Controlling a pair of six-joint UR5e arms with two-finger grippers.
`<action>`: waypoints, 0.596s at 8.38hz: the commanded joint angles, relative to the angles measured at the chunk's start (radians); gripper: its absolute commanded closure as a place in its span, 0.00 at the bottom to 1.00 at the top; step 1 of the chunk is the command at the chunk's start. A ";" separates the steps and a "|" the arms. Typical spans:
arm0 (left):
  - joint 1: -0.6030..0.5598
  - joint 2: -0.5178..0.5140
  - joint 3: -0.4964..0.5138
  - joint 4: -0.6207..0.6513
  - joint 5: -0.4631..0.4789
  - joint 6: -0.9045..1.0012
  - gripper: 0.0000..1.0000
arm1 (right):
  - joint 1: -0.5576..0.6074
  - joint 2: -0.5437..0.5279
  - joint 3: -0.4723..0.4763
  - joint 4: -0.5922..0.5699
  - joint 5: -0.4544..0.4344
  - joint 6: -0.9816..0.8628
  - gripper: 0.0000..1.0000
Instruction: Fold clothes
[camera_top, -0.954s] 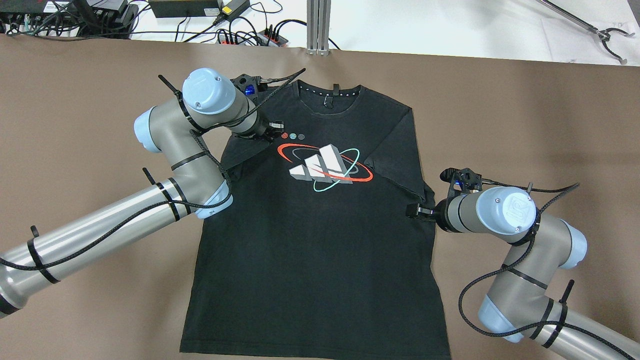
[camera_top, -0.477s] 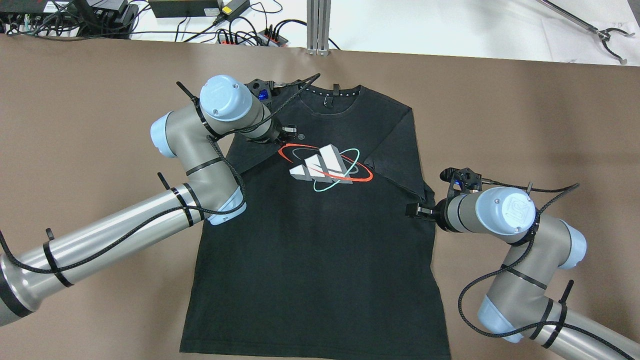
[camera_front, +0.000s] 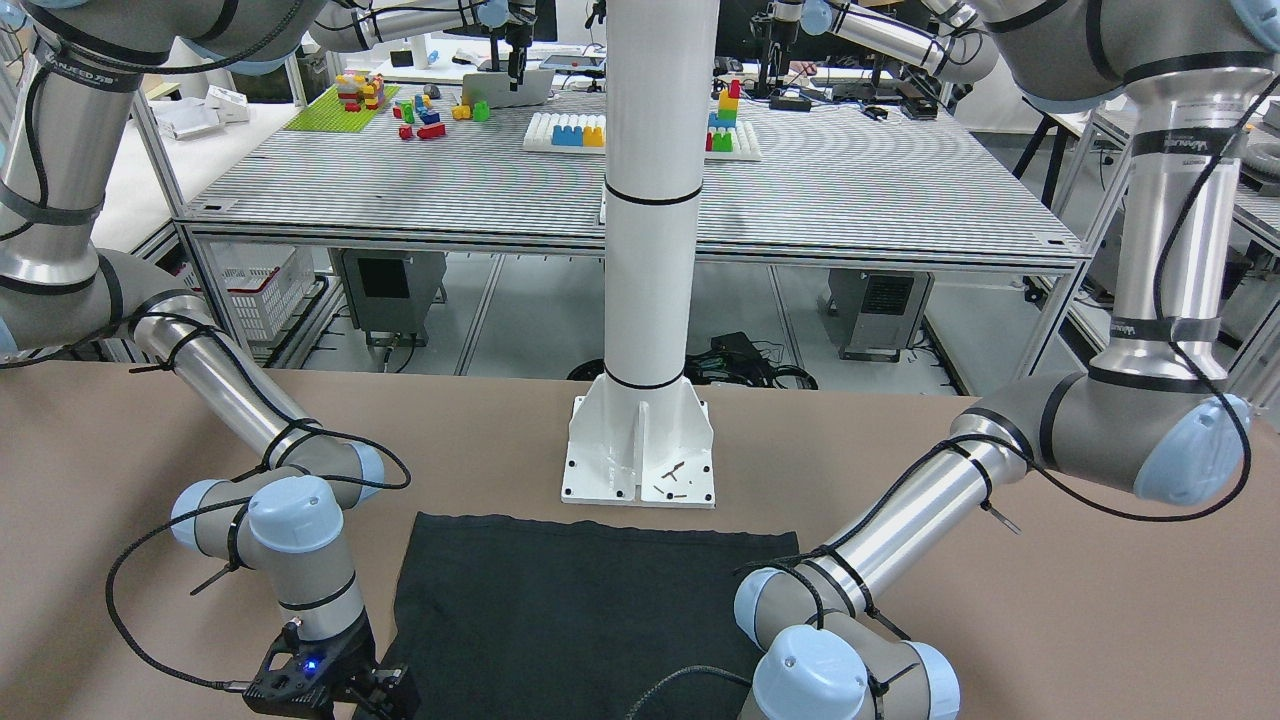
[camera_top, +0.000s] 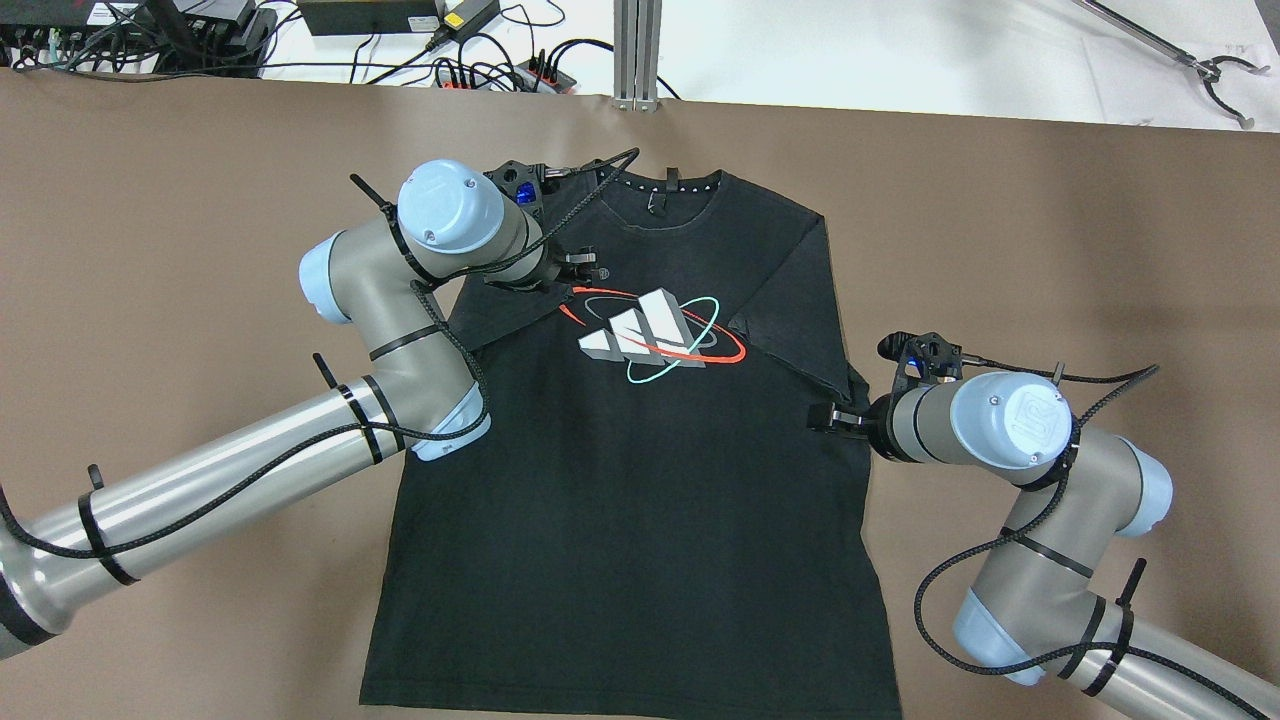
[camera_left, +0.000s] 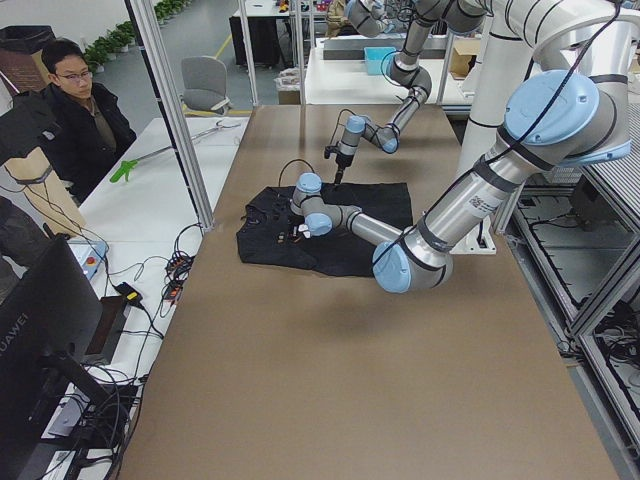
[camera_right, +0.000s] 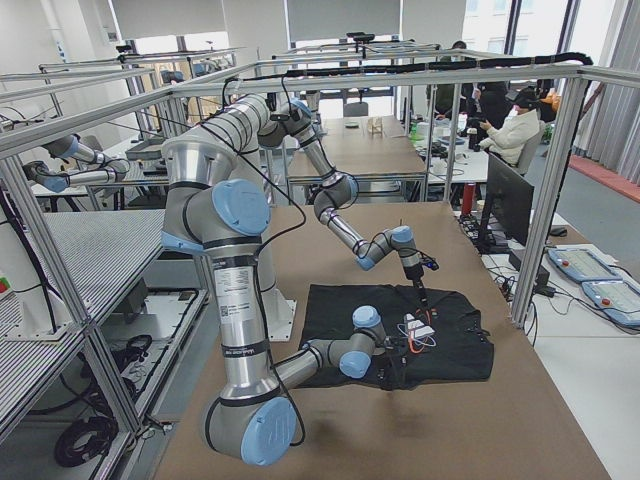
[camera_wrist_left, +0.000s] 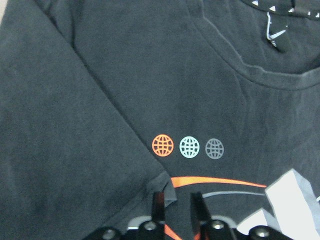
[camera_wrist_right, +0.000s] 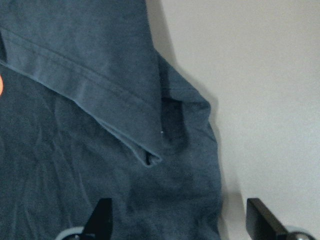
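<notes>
The clothes are a black T-shirt with a white, red and teal chest logo, lying flat on the brown table, collar at the far side. Its hem shows in the front-facing view. My left gripper is over the upper chest, opening at the corner of the left sleeve, which is folded in across the chest; the wrist view shows the fingers apart. My right gripper is open over the folded-in right sleeve, its fingers wide apart.
A white pillar's base plate stands just behind the hem. An aluminium post, cables and power strips and a grabber tool lie past the far edge. An operator sits beside the table.
My left gripper has moved right across the chest, drawing the left sleeve inward over the shirt. The right arm has barely moved.
</notes>
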 joint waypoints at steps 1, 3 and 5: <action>0.021 0.128 -0.212 0.007 0.005 -0.122 0.06 | 0.002 0.010 0.065 -0.041 -0.029 0.020 0.06; 0.050 0.288 -0.416 0.011 0.007 -0.204 0.06 | -0.041 0.009 0.219 -0.251 -0.068 0.220 0.06; 0.055 0.434 -0.556 0.011 0.005 -0.206 0.06 | -0.182 -0.017 0.437 -0.529 -0.222 0.424 0.06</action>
